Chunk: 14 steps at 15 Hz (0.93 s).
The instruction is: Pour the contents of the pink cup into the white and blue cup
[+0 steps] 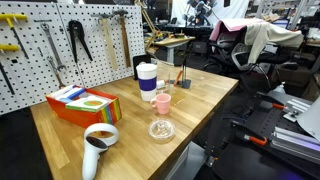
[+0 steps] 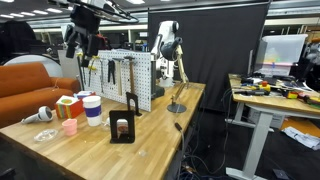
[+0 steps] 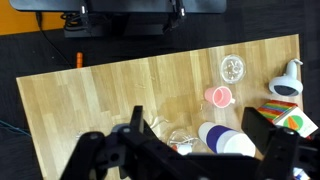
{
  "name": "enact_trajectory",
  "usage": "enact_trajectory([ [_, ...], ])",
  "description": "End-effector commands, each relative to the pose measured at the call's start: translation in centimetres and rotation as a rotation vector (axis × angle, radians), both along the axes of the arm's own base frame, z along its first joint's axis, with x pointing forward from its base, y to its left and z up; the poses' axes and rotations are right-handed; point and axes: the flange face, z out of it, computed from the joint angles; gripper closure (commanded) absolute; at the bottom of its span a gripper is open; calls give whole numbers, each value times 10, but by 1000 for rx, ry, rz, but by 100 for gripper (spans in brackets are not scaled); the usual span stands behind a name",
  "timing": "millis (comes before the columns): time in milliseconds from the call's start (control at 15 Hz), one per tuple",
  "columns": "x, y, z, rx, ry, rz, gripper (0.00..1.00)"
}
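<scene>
Wrist view overhead; both exterior views oblique; table (image 3: pixel 100 100) shared.

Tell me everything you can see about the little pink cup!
The pink cup is small, short and plain, and looks like plastic. It stands upright, mouth up, on the wooden table, close beside the taller white and blue cup. A clear glass dish lies nearby. Nothing grips it. Its contents cannot be seen.
</scene>
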Motion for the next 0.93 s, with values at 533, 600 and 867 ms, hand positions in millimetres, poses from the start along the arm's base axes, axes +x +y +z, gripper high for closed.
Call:
enact_trajectory([
  [533,33,91,-41,-106,-92,120,0],
  [600,33,110,-48,-122,-99,153,0],
  [867,28,149,-61,-127,-81,220,0],
])
